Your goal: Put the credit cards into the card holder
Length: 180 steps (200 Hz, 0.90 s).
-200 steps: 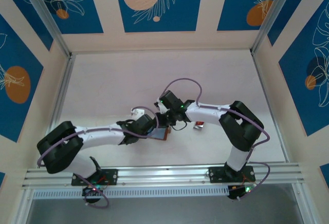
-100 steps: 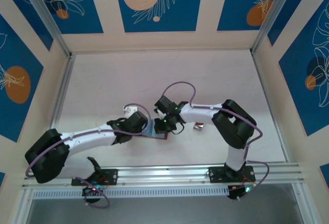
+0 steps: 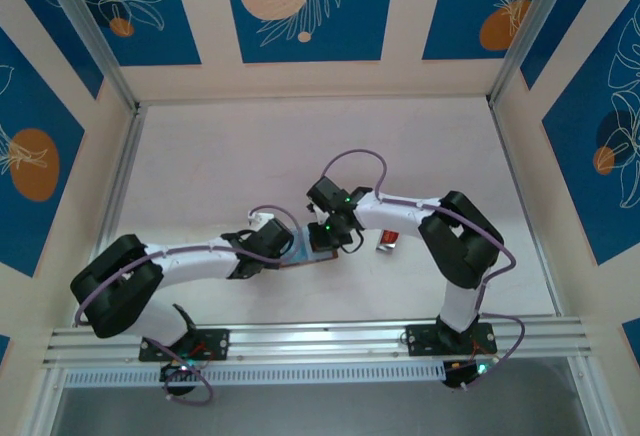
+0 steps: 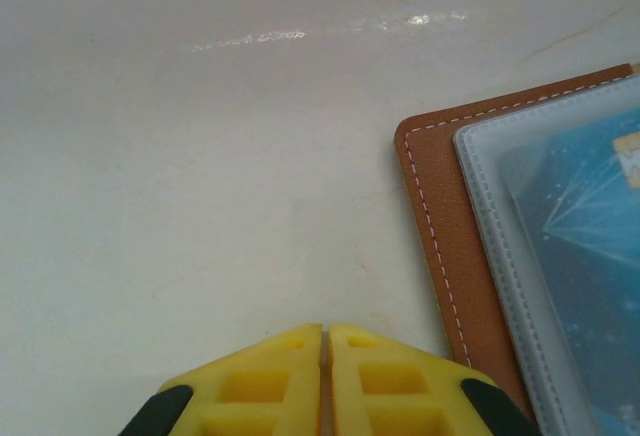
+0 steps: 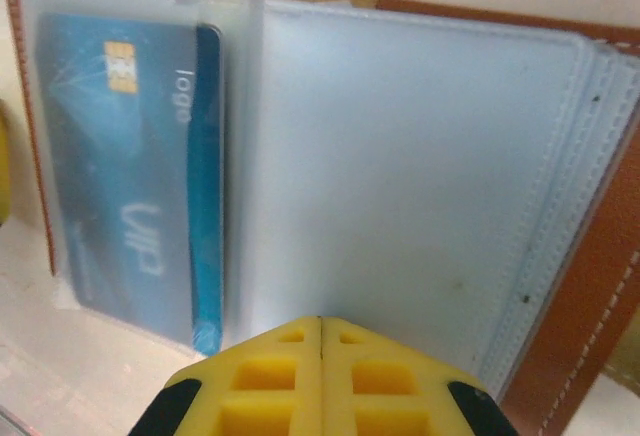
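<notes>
Card holder (image 5: 420,176) lies open just ahead of right pincer (image 5: 320,322), beside left pincer (image 4: 326,329); both closed, empty.

card holder (image 4: 432,226): reddish-brown, pale stitching along edge
sleeves (image 5: 400,176): clear, milky blue-grey
card (image 5: 120,166): blue, gold chip, white lettering
red card (image 3: 388,242): red, bit of white
left gripper (image 4: 326,361): yellow, black at sides
right gripper (image 5: 320,356): yellow, black at sides
table (image 4: 200,176): off-white, faint veining
walls (image 3: 300,6): cream, blue panels, orange discs, white leaf outlines
cables (image 3: 352,156): purple
</notes>
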Tool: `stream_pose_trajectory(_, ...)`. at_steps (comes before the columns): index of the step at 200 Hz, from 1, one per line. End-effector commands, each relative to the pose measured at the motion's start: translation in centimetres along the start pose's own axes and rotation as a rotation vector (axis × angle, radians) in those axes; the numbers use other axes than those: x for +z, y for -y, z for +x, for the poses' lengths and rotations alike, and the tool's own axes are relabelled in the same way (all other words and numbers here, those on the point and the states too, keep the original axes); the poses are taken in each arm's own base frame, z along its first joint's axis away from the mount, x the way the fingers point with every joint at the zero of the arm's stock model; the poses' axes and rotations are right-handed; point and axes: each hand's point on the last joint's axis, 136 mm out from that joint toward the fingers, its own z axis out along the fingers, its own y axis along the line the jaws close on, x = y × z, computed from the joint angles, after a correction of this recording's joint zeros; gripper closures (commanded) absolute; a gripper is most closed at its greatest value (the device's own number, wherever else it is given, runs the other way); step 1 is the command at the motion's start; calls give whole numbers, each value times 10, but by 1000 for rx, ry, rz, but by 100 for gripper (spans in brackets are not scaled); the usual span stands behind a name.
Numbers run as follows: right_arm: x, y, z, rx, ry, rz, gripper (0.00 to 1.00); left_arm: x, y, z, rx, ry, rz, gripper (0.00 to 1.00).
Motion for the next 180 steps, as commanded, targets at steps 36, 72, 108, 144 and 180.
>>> stream_pose_trajectory(36, -29, -26, -20, -54, 54, -68, 100, -25, 7, -19, -39, 63, 84, 90)
stream_pose_trajectory(72, -20, -29, -29, -53, 41, -72, 100, -22, 16, -25, -27, 54, 91, 90)
stream_pose_trajectory(108, -8, -29, -31, -38, 19, -79, 100, -9, 20, -22, -26, 37, 81, 90)
stream_pose_trajectory(144, 4, -24, -27, -24, -7, -72, 100, 4, 25, -14, -13, 12, 78, 91)
stream_pose_trajectory(180, 13, -19, -25, -13, -23, -58, 100, 14, 22, -3, -11, -17, 66, 91)
